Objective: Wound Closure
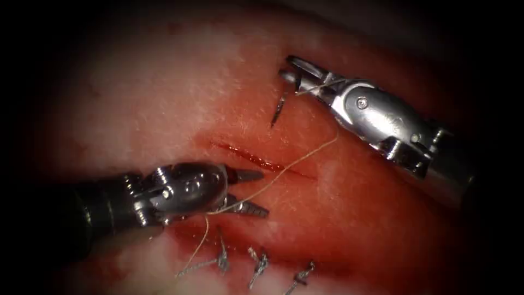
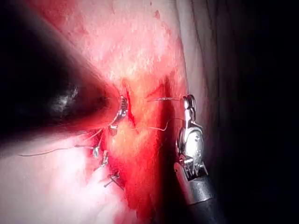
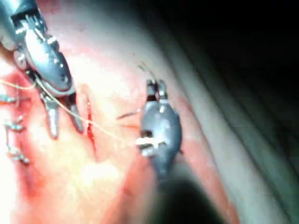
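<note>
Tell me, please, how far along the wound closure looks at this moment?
Done: three knotted stitches with cut ends sit along the closed stretch of the tissue. In hand: the right tool holds the needle near its thread end, clear of the tissue above the cut; thread runs across the cut past the left tool, whose open fingers hold nothing. Left: the cut still gapes, unstitched.

The right end effector point(image 3: 155, 87) grips the needle point(image 3: 127, 114), which sticks out sideways above the tissue point(image 3: 112, 177). The left end effector point(image 3: 63, 122) stands with jaws apart beside the cut point(image 3: 90, 128), and the thread point(image 3: 100, 129) runs between them across it.
</note>
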`<action>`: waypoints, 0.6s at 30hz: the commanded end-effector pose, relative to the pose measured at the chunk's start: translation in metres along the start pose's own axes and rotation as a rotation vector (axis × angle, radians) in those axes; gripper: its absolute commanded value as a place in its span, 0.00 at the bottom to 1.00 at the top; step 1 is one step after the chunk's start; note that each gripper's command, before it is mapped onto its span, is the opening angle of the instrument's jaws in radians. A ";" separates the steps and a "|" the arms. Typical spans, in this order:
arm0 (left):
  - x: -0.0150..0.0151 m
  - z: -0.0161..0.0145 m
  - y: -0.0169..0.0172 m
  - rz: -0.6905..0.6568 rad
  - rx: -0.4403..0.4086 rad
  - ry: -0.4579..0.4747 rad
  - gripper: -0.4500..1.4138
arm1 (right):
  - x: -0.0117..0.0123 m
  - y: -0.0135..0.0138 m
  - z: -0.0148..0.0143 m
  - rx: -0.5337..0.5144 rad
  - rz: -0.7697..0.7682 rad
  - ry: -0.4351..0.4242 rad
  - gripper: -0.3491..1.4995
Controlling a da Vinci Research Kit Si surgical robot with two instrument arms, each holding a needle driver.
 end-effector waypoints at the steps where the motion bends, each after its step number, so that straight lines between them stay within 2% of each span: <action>1: 0.0002 0.0006 -0.0002 0.003 -0.002 0.000 0.55 | 0.0000 0.0002 0.0010 0.001 -0.017 0.007 0.00; 15: 0.0004 0.0003 0.0000 0.004 -0.008 -0.003 0.55 | -0.0024 -0.0005 0.0006 0.006 -0.099 0.007 0.00; 18: 0.0004 0.0003 0.0000 0.005 -0.009 -0.003 0.54 | -0.0026 -0.0009 0.0006 -0.024 -0.105 -0.012 0.00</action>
